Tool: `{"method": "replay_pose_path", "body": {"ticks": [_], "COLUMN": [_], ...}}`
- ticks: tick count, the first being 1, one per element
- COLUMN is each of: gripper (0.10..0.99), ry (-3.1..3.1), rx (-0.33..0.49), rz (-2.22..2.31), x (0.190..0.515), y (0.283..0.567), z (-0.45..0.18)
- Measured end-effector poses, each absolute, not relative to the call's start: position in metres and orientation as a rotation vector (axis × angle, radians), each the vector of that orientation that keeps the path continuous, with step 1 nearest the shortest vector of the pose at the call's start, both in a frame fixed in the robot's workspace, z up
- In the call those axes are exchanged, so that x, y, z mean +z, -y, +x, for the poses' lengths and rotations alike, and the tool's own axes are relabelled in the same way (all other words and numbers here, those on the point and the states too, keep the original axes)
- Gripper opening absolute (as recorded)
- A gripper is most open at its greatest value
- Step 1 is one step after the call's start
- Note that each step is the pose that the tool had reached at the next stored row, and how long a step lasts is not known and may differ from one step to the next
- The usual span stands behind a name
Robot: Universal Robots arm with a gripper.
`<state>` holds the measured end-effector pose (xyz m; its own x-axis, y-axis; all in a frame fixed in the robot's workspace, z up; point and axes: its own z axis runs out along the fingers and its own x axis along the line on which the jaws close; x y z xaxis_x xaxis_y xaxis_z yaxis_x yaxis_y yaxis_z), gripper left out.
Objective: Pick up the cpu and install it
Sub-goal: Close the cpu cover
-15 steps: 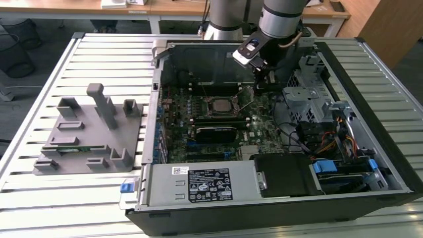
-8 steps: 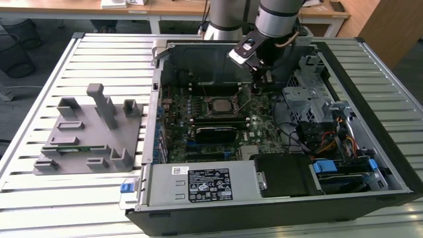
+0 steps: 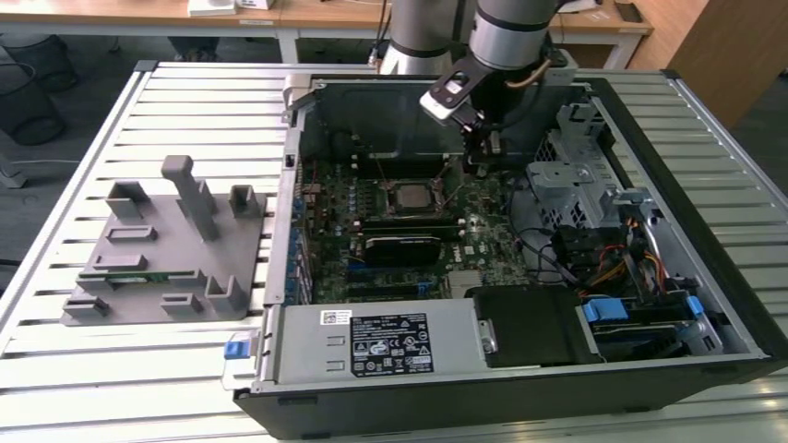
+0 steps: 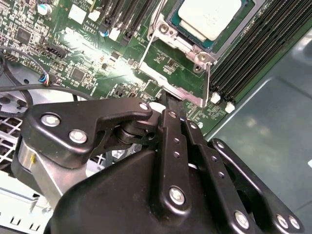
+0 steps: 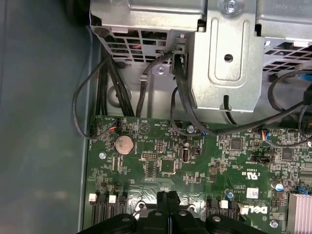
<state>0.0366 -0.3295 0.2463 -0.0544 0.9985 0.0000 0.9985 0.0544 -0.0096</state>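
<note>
Silver-white on top, the cpu [image 4: 210,15] lies flat in its socket [image 4: 192,51] on the green motherboard [image 5: 195,161], so the placing step looks done. The claw [image 4: 168,106], clenched on nothing, hangs apart from it, toward the exterior view's right and slightly farther. Whether the socket's frame is latched I cannot tell; any further move calls for a gentle touch there.

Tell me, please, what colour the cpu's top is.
The cpu is pale silver-white, clearest in the second wrist view.
</note>
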Motion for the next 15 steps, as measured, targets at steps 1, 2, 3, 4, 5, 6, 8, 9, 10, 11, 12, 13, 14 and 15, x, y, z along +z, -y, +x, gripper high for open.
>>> {"method": "replay_pose_path", "body": {"ticks": [1, 2, 3, 4, 5, 6, 8, 9, 10, 11, 12, 13, 14, 15], "gripper": [0.106, 0.106, 0.106, 0.106, 0.106, 0.106, 0.106, 0.106, 0.106, 0.106, 0.106, 0.106, 0.106, 0.106], "ry": [2.276, 2.276, 2.276, 2.276, 2.276, 2.276, 2.276, 2.276, 2.276, 2.276, 2.276, 2.276, 2.276, 2.276], "rx": [0.011, 0.011, 0.011, 0.011, 0.011, 0.011, 0.011, 0.011, 0.011, 0.011, 0.011, 0.011, 0.011, 0.011], "rz": [-2.156, -2.156, -2.156, -2.156, -2.156, -2.156, -2.156, -2.156, -2.156, -2.156, -2.156, -2.156, -2.156, -2.156], "x": [0.2461, 0.2458, 0.2455, 0.2452, 0.2444, 0.2442, 0.2438, 0.2435, 0.2432, 0.2428, 0.2425, 0.2421, 0.2417, 0.2414], "y": [0.3295, 0.3295, 0.3295, 0.3296, 0.3299, 0.3300, 0.3303, 0.3304, 0.3305, 0.3306, 0.3306, 0.3307, 0.3307, 0.3307], "z": [0.0361, 0.0358, 0.0354, 0.0351, 0.0340, 0.0334, 0.0322, 0.0316, 0.0310, 0.0304, 0.0298, 0.0292, 0.0285, 0.0277]}}
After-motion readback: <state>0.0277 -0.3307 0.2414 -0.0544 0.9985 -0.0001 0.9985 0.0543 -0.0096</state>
